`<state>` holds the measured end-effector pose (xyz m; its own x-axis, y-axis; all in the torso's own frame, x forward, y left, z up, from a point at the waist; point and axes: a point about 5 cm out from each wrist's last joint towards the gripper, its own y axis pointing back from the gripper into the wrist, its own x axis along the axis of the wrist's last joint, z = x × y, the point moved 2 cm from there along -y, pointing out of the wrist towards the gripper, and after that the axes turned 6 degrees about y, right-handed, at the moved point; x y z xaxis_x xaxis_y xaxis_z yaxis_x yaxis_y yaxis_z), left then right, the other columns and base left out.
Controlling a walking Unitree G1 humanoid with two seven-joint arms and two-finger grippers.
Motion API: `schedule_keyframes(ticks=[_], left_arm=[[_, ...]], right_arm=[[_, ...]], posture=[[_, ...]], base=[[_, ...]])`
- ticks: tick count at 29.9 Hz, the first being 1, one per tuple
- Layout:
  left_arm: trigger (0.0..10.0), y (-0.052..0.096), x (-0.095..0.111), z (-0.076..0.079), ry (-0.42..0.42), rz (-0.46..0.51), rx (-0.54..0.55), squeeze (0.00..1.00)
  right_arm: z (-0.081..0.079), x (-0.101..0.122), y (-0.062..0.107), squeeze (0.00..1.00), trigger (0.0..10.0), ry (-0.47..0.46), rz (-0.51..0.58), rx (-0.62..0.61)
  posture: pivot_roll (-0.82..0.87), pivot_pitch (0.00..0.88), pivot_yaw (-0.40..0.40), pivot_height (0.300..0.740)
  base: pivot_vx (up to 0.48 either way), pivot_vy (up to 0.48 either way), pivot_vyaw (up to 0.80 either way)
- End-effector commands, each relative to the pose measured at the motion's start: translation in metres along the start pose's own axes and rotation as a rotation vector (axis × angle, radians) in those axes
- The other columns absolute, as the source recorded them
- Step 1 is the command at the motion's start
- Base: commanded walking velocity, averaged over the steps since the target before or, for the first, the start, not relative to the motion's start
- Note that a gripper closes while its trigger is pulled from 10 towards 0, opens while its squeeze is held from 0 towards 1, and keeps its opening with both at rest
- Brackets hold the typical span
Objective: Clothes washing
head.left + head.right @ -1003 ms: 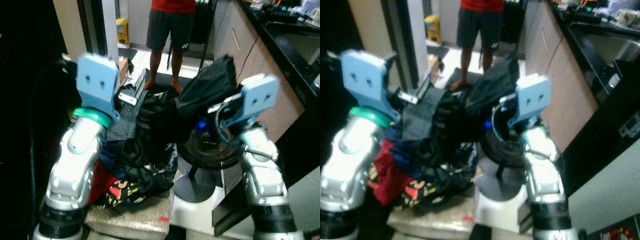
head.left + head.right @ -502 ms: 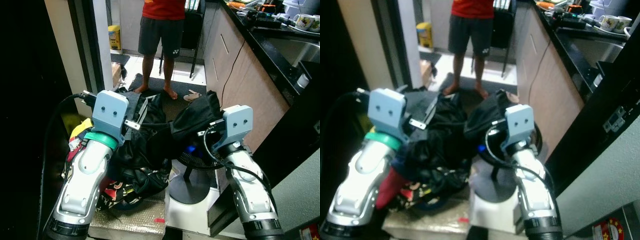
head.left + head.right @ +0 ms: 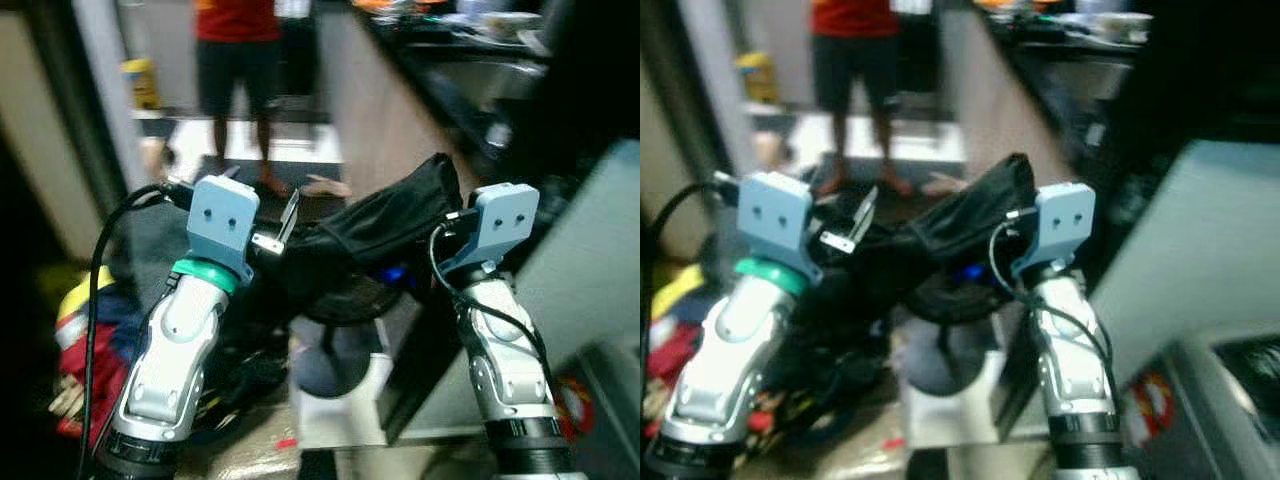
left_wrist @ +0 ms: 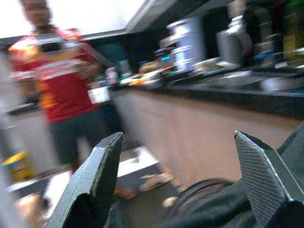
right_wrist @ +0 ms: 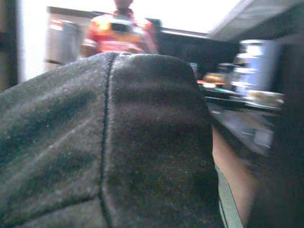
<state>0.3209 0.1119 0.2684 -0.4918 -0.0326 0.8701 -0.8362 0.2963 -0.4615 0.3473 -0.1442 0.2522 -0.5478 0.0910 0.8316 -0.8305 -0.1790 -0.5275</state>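
Two silver robot arms reach forward at chest height, the right one carrying a black garment point(image 3: 385, 222) above a heap of laundry. The right gripper point(image 3: 450, 225) sits at the garment's raised end, and the cloth lies so close over the right wrist camera that whether those fingers are pinched on it cannot be told. The left gripper point(image 4: 183, 178) has its two long black fingers point(image 4: 102, 166) spread wide apart, with dark cloth lying low between them but not clamped. Holding the garment up and level probably keeps it free of the pile while the robot turns with it, likely toward a washer. The cloth is matte, fine-grained and soft, with a stitched seam running through it, and it sags in loose folds. Beneath it stands a floor fan point(image 3: 335, 330) with a round wire cage on a white base. To the robot's left lie crumpled red and yellow clothes point(image 3: 80, 340). Beyond, a person point(image 3: 235, 50) in a red shirt and dark shorts stands barefoot beside a dark kitchen counter point(image 3: 440, 50).
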Motion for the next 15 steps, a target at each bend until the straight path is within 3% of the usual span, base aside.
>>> schedule_keyframes(ticks=[1, 15], left_arm=[[10.0, 0.0001, 0.0017, 0.0013, -0.005, 0.005, -0.010, 0.00], [10.0, 0.0003, 0.0032, 0.0002, -0.013, 0.009, -0.010, 0.00]], right_arm=[[0.0040, 0.0050, -0.0021, 0.00, 10.0, -0.008, 0.018, -0.022], [0.0020, 0.0041, -0.0035, 0.00, 10.0, -0.030, 0.014, -0.030]], posture=[[0.05, 0.021, -0.007, 0.740], [0.06, 0.025, -0.002, 0.740]], base=[[0.000, 0.000, -0.80], [0.000, 0.000, -0.80]])
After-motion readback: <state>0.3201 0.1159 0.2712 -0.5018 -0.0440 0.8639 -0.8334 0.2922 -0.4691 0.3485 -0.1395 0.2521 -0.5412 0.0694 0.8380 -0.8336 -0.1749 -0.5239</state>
